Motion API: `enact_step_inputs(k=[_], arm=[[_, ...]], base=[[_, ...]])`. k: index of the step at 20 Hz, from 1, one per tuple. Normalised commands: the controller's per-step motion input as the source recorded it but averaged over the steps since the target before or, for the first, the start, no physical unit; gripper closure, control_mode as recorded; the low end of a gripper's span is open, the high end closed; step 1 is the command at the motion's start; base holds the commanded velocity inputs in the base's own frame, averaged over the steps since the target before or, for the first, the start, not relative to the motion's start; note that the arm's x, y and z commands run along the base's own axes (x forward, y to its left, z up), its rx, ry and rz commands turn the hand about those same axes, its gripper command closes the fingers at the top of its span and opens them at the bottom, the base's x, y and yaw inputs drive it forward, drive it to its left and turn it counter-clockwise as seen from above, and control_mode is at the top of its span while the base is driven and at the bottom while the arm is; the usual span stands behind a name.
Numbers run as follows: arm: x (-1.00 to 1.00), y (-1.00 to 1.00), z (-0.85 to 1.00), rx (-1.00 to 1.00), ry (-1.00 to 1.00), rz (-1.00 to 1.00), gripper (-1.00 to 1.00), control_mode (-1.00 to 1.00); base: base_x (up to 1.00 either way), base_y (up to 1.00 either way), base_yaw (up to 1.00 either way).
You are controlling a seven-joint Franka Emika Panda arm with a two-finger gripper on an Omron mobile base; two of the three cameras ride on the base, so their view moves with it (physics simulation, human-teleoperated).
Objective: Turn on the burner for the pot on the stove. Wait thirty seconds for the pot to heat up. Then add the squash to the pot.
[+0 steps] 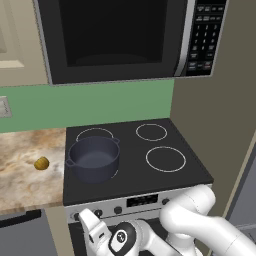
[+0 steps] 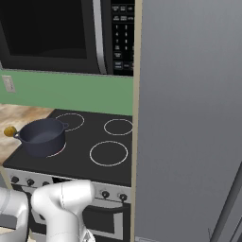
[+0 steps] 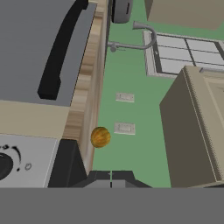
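1. Your gripper is closed and empty, low at the stove's front panel (likely for a knob).
2. The pot sits on the front-left burner.
3. The squash waits on the counter, left of the pot.

the gripper sits with its dark tips pressed together, close to the stove's silver front panel and a black knob. the squash rests on the counter, before the green wall with two outlets.
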Motion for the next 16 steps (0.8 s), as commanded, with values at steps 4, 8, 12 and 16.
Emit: enact_step_inputs(k=[4,8,12,16], arm=[[0.00,0.00,0.00,0.00,0.00,0.00,1.00,-1.00],[0.00,0.00,0.00,0.00,0.00,0.00,1.00,-1.00],[0.00,0.00,0.00,0.00,0.00,0.00,1.00,-1.00],[0.00,0.00,0.00,0.00,0.00,0.00,1.00,-1.00]], base=[[0.00,0.00,0.00],[0.00,0.00,0.00],[0.00,0.00,0.00],[0.00,0.00,0.00]])
